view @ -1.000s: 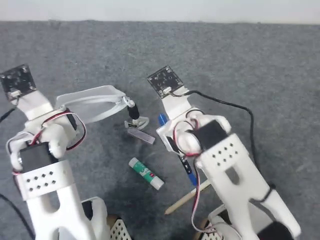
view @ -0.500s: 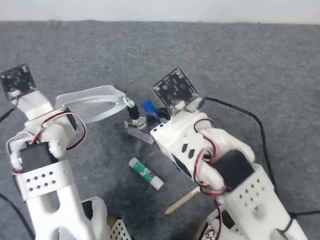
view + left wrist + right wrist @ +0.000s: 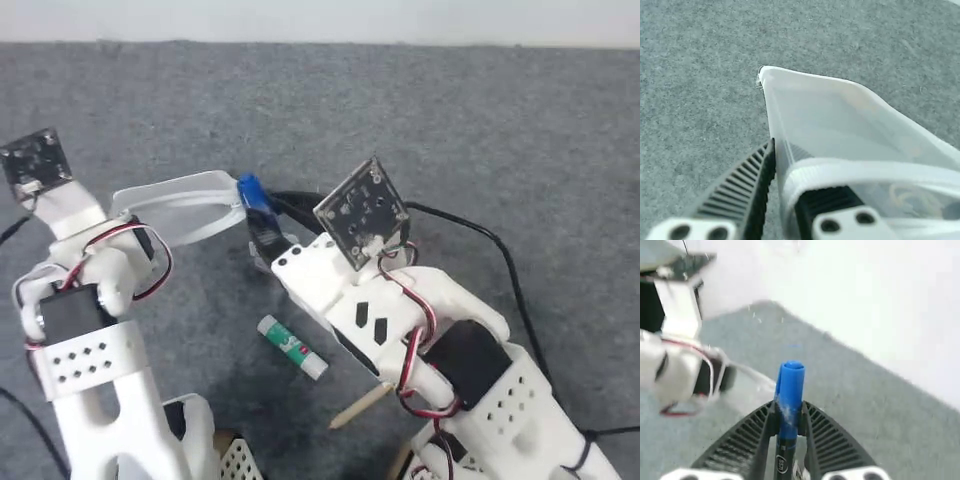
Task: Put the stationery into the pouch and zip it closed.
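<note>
A clear pouch (image 3: pixel 180 208) is held up off the grey carpet by its edge, with my left gripper (image 3: pixel 777 145) shut on its white zip band; its body (image 3: pixel 840 120) stretches away from the fingers. My right gripper (image 3: pixel 788 407) is shut on a blue pen (image 3: pixel 789 385) that stands up between the fingers. In the high view the pen's blue cap (image 3: pixel 251 191) sits right at the pouch's right end, with the right gripper (image 3: pixel 264 228) just below it. A glue stick (image 3: pixel 292 348) and a wooden pencil (image 3: pixel 362 403) lie on the carpet.
The left arm (image 3: pixel 675 355) shows beyond the pen in the right wrist view. The right arm's white body (image 3: pixel 400 320) covers the carpet between the pouch and the pencil. Open grey carpet (image 3: pixel 480 130) lies at the back and right.
My right arm has swung up and to the left, carrying the blue pen off the carpet to the pouch's right end. The left arm and pouch have stayed still.
</note>
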